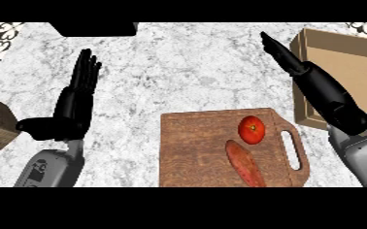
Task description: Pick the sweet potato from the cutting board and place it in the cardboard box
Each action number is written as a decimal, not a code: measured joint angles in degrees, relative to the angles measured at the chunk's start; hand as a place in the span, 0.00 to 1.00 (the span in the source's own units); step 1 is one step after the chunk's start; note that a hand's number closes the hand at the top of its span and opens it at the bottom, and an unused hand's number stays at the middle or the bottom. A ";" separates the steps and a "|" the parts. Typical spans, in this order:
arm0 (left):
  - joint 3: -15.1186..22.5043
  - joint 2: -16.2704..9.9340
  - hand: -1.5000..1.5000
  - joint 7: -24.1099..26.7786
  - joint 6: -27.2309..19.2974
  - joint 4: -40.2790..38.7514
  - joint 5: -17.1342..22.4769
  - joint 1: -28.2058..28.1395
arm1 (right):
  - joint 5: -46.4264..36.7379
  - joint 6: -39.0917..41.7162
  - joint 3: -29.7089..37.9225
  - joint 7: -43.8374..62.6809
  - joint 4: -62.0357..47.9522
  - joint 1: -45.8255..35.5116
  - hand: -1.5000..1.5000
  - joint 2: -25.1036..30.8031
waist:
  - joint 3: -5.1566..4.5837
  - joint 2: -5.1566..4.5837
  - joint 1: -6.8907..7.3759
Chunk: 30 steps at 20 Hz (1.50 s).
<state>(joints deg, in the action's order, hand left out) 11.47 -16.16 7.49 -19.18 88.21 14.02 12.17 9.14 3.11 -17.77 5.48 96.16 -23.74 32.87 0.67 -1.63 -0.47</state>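
On grey-white marble counter (186, 68), the long orange sweet potato (244, 164) lies slanted on the brown wooden cutting board (197, 150), below and left of the nearer right hand (326, 89), whose fingers are straight.

Both forearms are grey and smooth, the left forearm (50, 167) bearing a small dark marking at seven o'clock. The left hand (72, 106) and right hand (326, 89) are glossy black with slim segmented fingers.

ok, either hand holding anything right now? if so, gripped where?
Nothing held. Left hand and right hand are both open with straight fingers. The sweet potato lies untouched on the cutting board.
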 measured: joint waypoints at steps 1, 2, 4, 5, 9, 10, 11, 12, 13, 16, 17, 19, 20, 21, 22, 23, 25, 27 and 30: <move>-0.03 0.13 0.50 -0.02 -0.04 -0.52 -0.35 -0.64 | -0.13 -0.03 0.49 -0.48 -0.14 0.98 1.00 -0.39 | -0.14 0.36 0.07; -0.18 0.33 0.50 -0.38 -0.58 -1.87 -0.86 -0.84 | -0.30 -0.46 0.74 -1.08 0.46 2.37 1.00 -0.82 | -0.25 0.64 0.00; -1.06 -0.47 0.50 -1.96 -1.46 -3.89 -1.48 -2.03 | 0.21 -1.29 2.02 -2.14 2.34 4.86 1.00 -1.21 | -0.39 1.06 -0.21; -1.62 -1.08 0.50 -3.07 -2.12 -4.88 -1.73 -2.99 | 0.89 -1.81 2.81 -2.21 4.09 6.52 1.00 -1.20 | -0.44 1.29 -0.51; -3.23 -2.64 0.50 -5.64 -2.46 -8.41 -1.18 -6.63 | -8.10 -4.50 2.98 -2.21 5.62 10.81 1.00 4.35 | -0.84 1.85 -1.54; -3.38 -2.64 0.50 -5.85 -2.36 -9.03 -0.99 -7.42 | -9.25 -6.81 3.30 -2.49 6.15 13.74 0.00 3.72 | -0.78 1.90 -1.86; -3.45 -2.75 0.50 -6.13 -2.18 -9.28 -0.88 -8.21 | -10.51 -8.95 3.60 -3.59 6.78 16.79 0.00 3.17 | -0.74 1.93 -1.88; -3.12 -2.35 0.50 -6.55 -2.55 -9.65 -1.20 -8.37 | -12.39 -11.19 3.42 -4.74 8.19 19.81 0.00 2.62 | -0.71 1.95 -1.98; -2.96 -2.10 0.50 -6.85 -2.84 -9.99 -1.51 -8.58 | -14.13 -12.97 3.55 -5.76 9.62 22.58 0.00 2.53 | -0.69 1.95 -1.87; -3.08 -2.11 0.50 -7.46 -2.10 -10.47 -1.73 -8.98 | -18.07 -15.64 5.16 -8.74 13.60 29.59 0.00 3.80 | -0.67 1.91 -1.31; -3.58 -2.27 0.50 -7.16 -1.58 -11.16 -1.53 -8.90 | -19.21 -15.71 5.41 -8.77 15.63 32.10 0.00 4.81 | -0.68 1.90 -1.28; -3.79 -2.20 0.50 -7.17 -1.14 -11.50 -1.67 -8.77 | -20.26 -14.04 6.99 -6.11 18.48 33.78 0.00 7.52 | -0.69 1.86 -0.94; -3.96 -2.39 0.50 -7.84 -1.08 -11.17 -1.62 -8.66 | -20.90 -13.12 7.36 -4.01 20.76 35.00 0.00 8.96 | -0.71 1.89 -0.90; -4.31 -2.43 0.50 -7.62 -0.76 -11.84 -1.54 -8.45 | -21.45 -12.12 7.79 -1.78 22.78 35.89 0.00 10.27 | -0.73 1.88 -0.87; -4.51 -2.29 0.50 -7.33 -0.48 -12.76 -1.60 -7.98 | -21.52 -10.79 8.42 0.58 24.15 36.00 0.00 11.47 | -0.74 1.83 -0.76; -4.08 -1.70 0.50 -7.04 -0.86 -12.50 -2.12 -8.24 | -21.16 -9.37 9.12 2.89 25.50 36.24 0.00 12.47 | -0.74 1.82 -0.59; -3.47 -0.63 0.50 -7.07 -1.52 -12.33 -2.86 -8.31 | -19.67 -6.30 10.59 8.04 29.33 36.58 0.00 14.46 | -0.74 1.81 -0.42; -3.86 -1.10 0.50 -7.54 -0.70 -12.35 -2.78 -7.76 | -18.96 -3.25 10.40 12.94 31.85 35.60 0.00 15.88 | -0.76 1.74 -0.08; -4.40 -0.95 0.50 -6.89 0.19 -13.69 -2.85 -6.92 | -18.22 1.26 9.30 20.20 34.73 33.19 0.00 17.78 | -0.78 1.65 0.32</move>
<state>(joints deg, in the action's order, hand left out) 7.07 -17.10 0.60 -18.99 74.52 11.17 5.25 -9.08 4.37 -8.46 25.68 130.88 9.45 50.65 -0.11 0.01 -0.15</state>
